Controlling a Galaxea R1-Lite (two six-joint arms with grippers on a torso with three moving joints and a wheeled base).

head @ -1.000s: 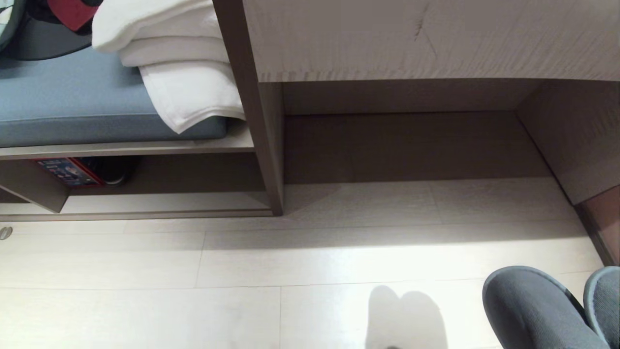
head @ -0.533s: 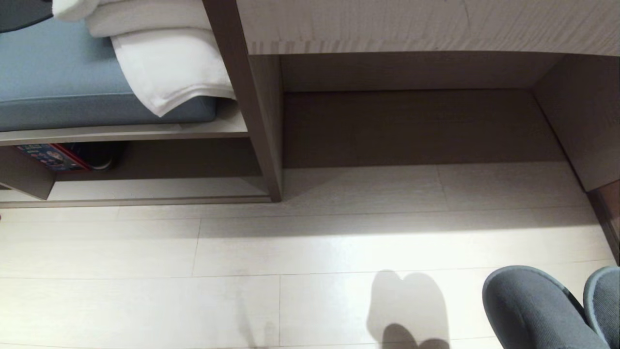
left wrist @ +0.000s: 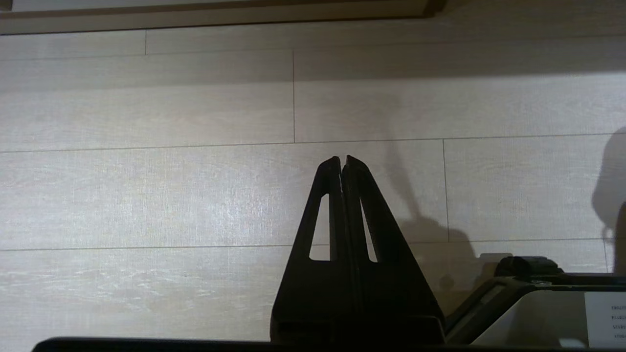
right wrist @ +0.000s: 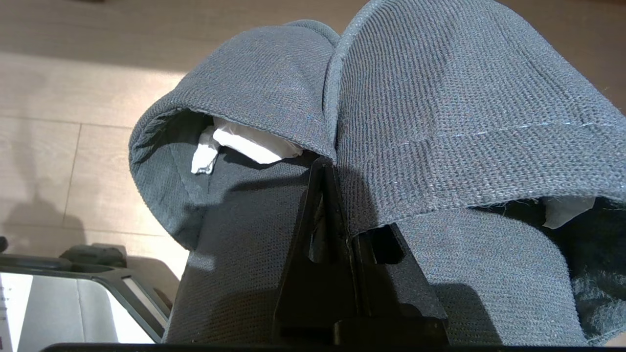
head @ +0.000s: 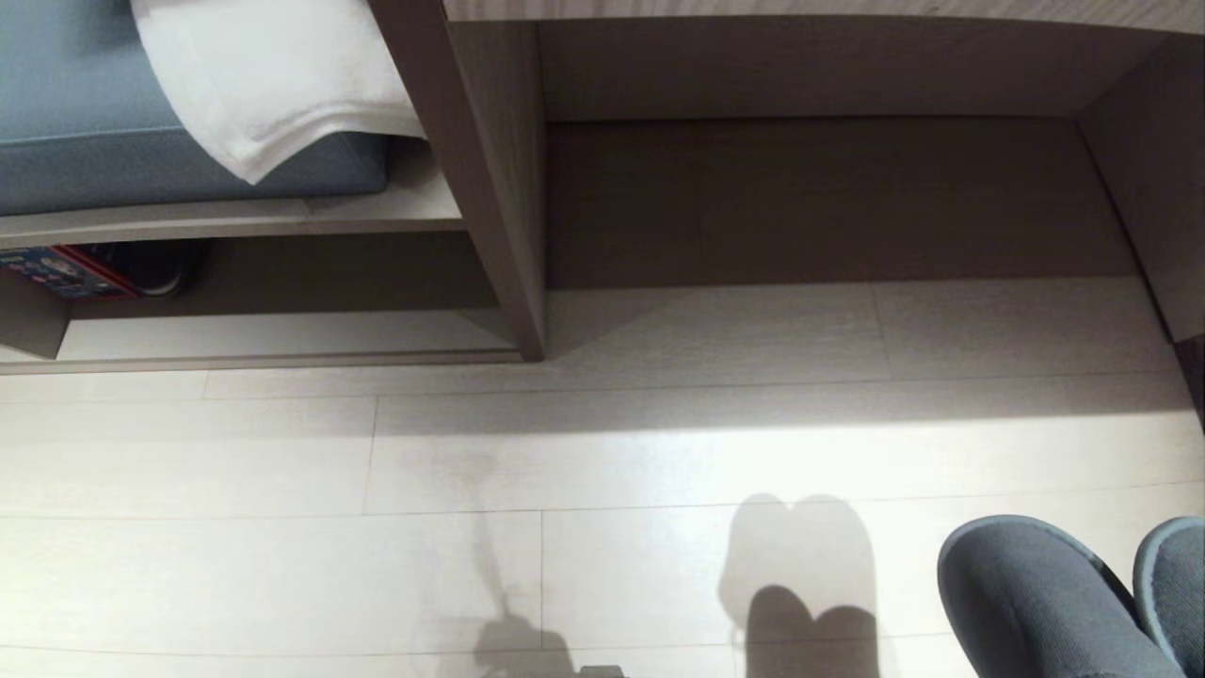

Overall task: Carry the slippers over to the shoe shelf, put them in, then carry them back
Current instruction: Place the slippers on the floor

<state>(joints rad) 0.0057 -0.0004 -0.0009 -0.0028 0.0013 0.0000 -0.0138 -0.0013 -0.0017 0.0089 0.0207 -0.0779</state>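
Head view: the slippers (head: 1045,603) show only as two rounded grey toes at the lower right corner, cut off by the frame and hanging above the pale floor (head: 282,471); what holds them is out of sight. The shoe shelf (head: 273,334) lies far off to the left, low under a blue cushion (head: 94,141) and a white towel (head: 264,85), its left end cut off; a red-and-blue box (head: 56,273) sits half hidden in its shadow.

Left wrist view: the left claw (left wrist: 342,161) is pressed together, empty, over bare floor.

Right wrist view: the right claw (right wrist: 325,171) is clamped tight on the slippers' fabric where the two uppers meet. The right slipper drapes over one finger, hiding its tip; white stuffing (right wrist: 244,144) peeks from one opening.
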